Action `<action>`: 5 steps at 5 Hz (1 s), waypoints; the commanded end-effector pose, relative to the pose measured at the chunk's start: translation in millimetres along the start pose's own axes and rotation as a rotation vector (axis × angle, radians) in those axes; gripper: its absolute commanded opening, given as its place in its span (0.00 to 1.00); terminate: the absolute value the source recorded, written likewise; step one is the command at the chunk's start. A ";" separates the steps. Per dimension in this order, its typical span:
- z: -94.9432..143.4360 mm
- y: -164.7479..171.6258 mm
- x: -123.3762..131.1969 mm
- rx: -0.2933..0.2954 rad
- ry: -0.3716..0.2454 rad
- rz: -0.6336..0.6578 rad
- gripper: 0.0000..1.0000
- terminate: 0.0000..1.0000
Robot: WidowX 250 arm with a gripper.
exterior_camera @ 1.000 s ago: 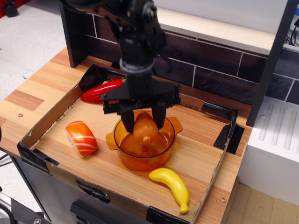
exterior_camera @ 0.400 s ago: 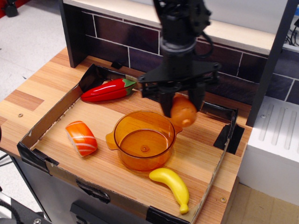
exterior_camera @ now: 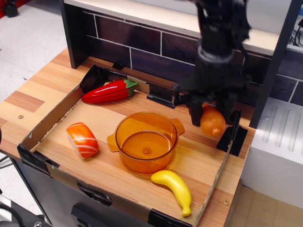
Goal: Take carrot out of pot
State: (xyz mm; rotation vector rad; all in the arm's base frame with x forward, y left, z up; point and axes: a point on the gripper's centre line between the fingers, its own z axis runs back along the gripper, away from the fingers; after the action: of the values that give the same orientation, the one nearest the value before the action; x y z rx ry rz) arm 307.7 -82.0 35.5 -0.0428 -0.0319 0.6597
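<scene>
The amber translucent pot (exterior_camera: 146, 147) stands in the middle of the cardboard tray with nothing inside it. My gripper (exterior_camera: 211, 118) hangs to the right of the pot, above the tray's right side, and is shut on the small orange carrot (exterior_camera: 212, 123). The carrot is held in the air between the two black fingers (exterior_camera: 194, 113), clear of the pot and a little above the wooden tray floor.
A low cardboard tray (exterior_camera: 45, 125) rings the wooden work area. Inside lie a red pepper (exterior_camera: 108, 91) at the back left, a salmon sushi piece (exterior_camera: 82, 140) at the left and a yellow banana (exterior_camera: 174, 187) in front of the pot. A dark brick wall (exterior_camera: 156, 52) rises behind.
The gripper lifted the carrot out of the pot and carried it to the right, from above the pot to over the tray's right side. The pot now holds nothing.
</scene>
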 end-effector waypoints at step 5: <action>-8.3 -14.8 10.9 0.002 0.009 0.061 1.00 0.00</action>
State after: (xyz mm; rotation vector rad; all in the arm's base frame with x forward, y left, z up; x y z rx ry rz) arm 312.2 -85.0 2.6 0.0040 0.0579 0.7133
